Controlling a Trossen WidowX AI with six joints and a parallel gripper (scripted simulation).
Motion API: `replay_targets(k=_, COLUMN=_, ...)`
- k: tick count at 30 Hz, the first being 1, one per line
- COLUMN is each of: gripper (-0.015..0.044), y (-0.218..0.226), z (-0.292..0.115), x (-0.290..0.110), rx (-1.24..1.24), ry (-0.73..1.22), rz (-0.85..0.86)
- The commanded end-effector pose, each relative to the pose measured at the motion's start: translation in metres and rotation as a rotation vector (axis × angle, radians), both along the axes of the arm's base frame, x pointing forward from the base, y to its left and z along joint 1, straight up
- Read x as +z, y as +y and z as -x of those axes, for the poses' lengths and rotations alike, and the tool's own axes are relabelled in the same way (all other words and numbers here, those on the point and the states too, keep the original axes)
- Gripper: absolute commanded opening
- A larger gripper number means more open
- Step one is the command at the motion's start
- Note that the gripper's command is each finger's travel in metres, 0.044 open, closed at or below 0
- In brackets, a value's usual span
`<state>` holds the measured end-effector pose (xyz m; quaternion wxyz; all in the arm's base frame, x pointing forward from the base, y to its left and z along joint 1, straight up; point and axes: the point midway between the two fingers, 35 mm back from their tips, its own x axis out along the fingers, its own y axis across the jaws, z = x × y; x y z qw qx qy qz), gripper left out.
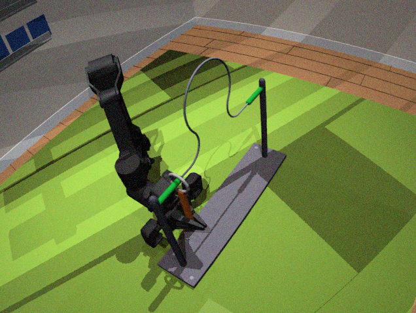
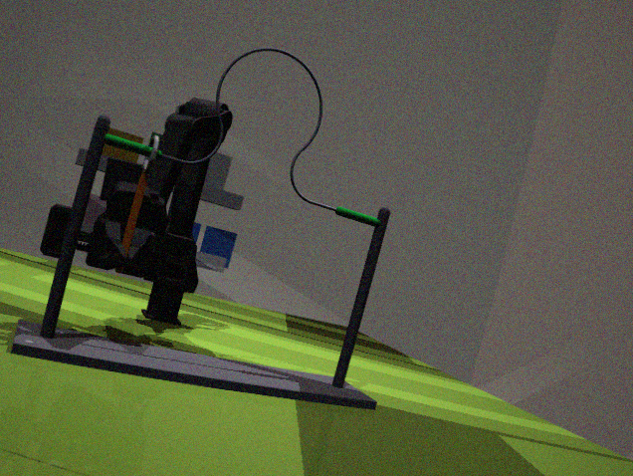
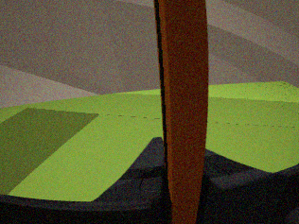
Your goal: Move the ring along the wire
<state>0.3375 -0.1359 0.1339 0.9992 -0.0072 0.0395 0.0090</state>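
The end effector [image 1: 191, 220] pinches the orange handle [image 1: 185, 205] at lower centre, its ring [image 1: 178, 179] circling the green sleeve's [image 1: 167, 194] end, so any sideways tilt risks brushing the grey wire [image 1: 196, 134].

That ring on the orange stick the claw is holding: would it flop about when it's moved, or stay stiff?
Probably stiff: the orange handle looks straight in every view and holds the ring up above the gripper. It looks thin, so likely light. Pinched only at its lower end, it might pivot slightly between the fingers.
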Motion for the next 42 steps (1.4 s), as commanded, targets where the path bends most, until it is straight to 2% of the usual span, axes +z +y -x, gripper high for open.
replay_targets(k=1, gripper=-0.0150, y=0.004, z=0.001, x=0.004, rx=-0.001, ry=-0.009, rz=0.001)
replay_targets(k=24, gripper=-0.0150, y=0.032, z=0.001, x=0.003, rx=0.001, ry=-0.009, rz=-0.038)
replay_targets(k=42, gripper=-0.0150, y=0.073, z=0.001, x=0.007, rx=0.005, ry=-0.006, rz=-0.240)
